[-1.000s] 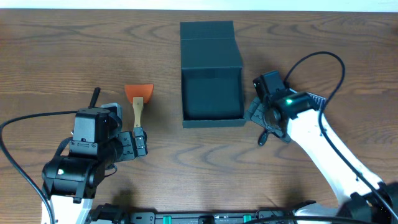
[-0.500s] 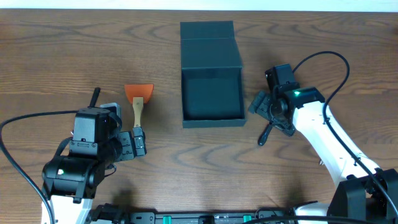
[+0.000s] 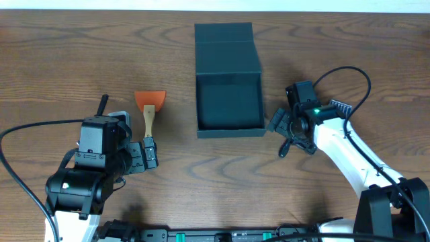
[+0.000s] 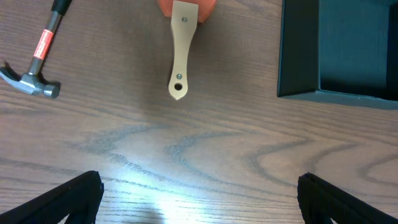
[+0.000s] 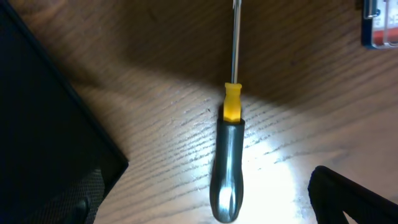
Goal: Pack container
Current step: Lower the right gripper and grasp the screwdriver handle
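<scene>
Container [image 3: 228, 132], a dark teal-black matte rectangular cardboard-like box, is sitting mid-table on the brown wood-grain table [image 3: 67, 54], with its hinged flap lid [image 3: 226, 44] lying open toward the far edge. Right gripper [image 3: 282, 133] is hovering just beside its near right corner, jaws spread wide and gripping nothing, straddling a grey-handled yellow-collared screwdriver [image 5: 227, 168] lying on the wood. Left gripper [image 4: 199, 186] is hanging fully spread and empty, near an orange-bladed wooden-handled scraper [image 4: 179, 56].

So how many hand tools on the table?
3: scraper left of the box, hammer left of that, screwdriver right of the box. Others may be hidden.
</scene>
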Controlling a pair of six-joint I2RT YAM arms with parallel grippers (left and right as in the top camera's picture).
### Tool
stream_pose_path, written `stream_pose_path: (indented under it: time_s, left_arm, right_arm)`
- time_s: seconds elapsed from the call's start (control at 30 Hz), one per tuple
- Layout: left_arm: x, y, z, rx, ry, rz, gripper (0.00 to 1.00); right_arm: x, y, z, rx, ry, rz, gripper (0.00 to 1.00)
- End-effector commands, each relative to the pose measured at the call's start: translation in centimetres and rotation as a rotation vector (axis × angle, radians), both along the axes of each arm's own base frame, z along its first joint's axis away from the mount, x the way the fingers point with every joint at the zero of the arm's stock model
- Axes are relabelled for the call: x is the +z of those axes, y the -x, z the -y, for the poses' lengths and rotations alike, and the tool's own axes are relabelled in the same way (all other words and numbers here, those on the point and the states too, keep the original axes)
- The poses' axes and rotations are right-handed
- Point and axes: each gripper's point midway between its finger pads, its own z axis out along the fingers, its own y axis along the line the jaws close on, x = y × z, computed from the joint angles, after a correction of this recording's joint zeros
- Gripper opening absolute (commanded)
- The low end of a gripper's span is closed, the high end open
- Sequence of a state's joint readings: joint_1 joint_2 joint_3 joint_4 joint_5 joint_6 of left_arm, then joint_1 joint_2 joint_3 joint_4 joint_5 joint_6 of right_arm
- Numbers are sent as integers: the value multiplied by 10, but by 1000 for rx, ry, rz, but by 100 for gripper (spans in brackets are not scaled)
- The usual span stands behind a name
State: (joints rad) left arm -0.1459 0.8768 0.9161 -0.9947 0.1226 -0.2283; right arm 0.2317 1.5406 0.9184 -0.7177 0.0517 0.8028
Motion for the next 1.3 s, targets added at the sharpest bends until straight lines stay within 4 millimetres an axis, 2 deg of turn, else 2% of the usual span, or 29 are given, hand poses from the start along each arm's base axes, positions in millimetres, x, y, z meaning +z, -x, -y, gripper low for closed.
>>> stream_pose_path:
  time_s: [0.0,0.23,0.53,0.7,0.97,1.27]
  left_arm:
    - [10,-3,-4,-2,-21,32,99]
    - [10,-3,-4,-1,-21,32,99]
    - [10,-3,-4,-1,-21,32,99]
    - [10,-3,-4,-2,-21,31,99]
    - [10,-3,-4,-1,-21,32,98]
    - [10,-3,-4,-1,-21,32,98]
  right_arm:
    - [-9,2,4,1,2,-2,99]
    - [-27,11,3,-1,-19,-5,99]
    - [-29,16,10,-102,-40,-30,99]
    - [-30,22,20,-169,-45,-60,99]
    - [-33,22,25,-172,-39,-67,99]
    - [-63,33,26,-174,-16,-173,99]
